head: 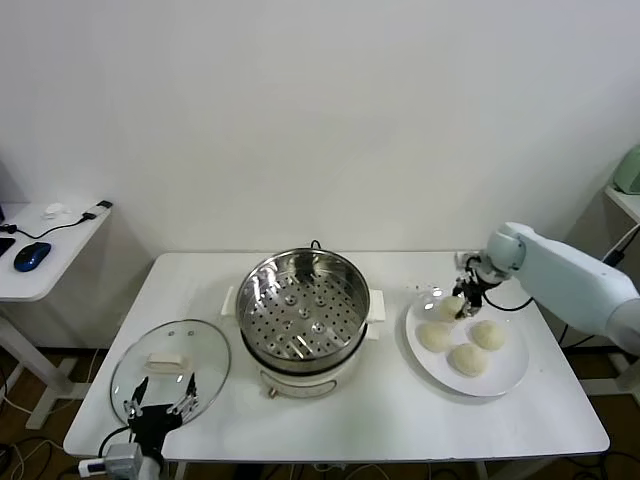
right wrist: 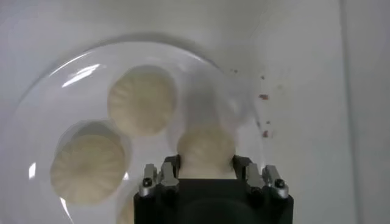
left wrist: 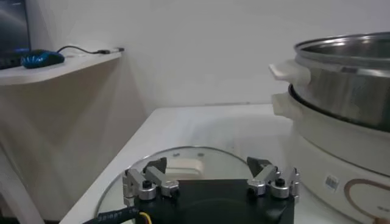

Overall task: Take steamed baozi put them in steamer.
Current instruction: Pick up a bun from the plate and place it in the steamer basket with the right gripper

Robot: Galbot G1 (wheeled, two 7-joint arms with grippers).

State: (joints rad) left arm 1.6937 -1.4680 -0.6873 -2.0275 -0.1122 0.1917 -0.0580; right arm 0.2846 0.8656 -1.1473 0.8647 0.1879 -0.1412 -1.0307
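Right end effector closed on baozi at plate 11 o'clock; bun gripped. Steamer empty, surface centre. Risk: soft bun squashed or slipping mid-carry. Left end effector open, idle over lid.

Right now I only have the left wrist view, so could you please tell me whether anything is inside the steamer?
Observer: No, the steamer is empty; nothing lies on its floor.
Operator: Thank you. Where are the baozi?
Observer: All four baozi sit on a white plate to the steamer's right.
Operator: And the right tool?
Observer: The right tool is down at the baozi furthest back on the plate.
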